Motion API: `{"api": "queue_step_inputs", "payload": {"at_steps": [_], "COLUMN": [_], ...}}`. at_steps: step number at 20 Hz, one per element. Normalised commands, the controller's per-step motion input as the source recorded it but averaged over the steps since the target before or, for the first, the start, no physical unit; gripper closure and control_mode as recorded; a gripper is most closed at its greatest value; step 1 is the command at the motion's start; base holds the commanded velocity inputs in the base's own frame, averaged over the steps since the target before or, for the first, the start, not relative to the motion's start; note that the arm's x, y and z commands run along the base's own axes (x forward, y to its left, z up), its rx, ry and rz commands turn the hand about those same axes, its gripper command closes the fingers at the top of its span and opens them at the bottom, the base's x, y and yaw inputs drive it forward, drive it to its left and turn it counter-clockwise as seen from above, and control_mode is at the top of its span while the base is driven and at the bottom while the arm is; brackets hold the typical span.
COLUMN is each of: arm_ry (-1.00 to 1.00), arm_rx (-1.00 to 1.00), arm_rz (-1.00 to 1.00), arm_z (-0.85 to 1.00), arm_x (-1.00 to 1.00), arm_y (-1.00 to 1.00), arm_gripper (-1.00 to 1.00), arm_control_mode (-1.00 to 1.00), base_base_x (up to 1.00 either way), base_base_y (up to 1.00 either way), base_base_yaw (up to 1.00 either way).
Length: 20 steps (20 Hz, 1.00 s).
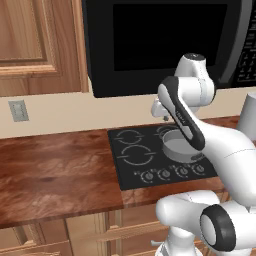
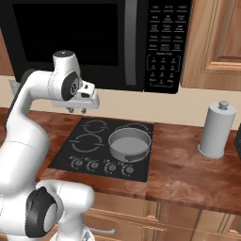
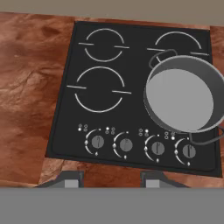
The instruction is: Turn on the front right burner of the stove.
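Black glass stove [image 3: 131, 100] set in wood counter [image 3: 30, 87]; grey pot [image 3: 181, 94] sits on front right burner, covering its ring. Four knobs [image 3: 142, 146] in a row along front edge. Gripper [image 2: 77, 109] hangs high above stove, fingertips [image 3: 72, 179] spread, holding nothing. Microwave [image 2: 94, 37] above

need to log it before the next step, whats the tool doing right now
Tool: open, holding nothing, above the stove, short of its knobs.
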Motion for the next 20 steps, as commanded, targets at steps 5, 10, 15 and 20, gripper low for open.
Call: {"api": "queue_step_inputs", "payload": {"at_steps": [5,10,15,20], "arm_ry": [0.00,0.02,0.07,0.02], "arm_rx": [0.00,0.00,-0.01,-0.11], "arm_rz": [0.00,0.00,0.00,0.00], "arm_z": [-0.06,-0.23,-0.43,-0.86], "arm_x": [-0.04,-0.06,-0.12,-0.10], "arm_y": [-0.20,-0.83,-1.00,-1.00], "arm_gripper": [-1.00,-1.00,-1.00,-1.00], "arm_control_mode": [-1.00,-1.00,-1.00,-1.00], "base_base_x": [0.00,0.00,0.00,0.00], "base_base_y": [0.00,0.00,0.00,0.00], "base_base_yaw": [0.00,0.00,0.00,0.00]}}
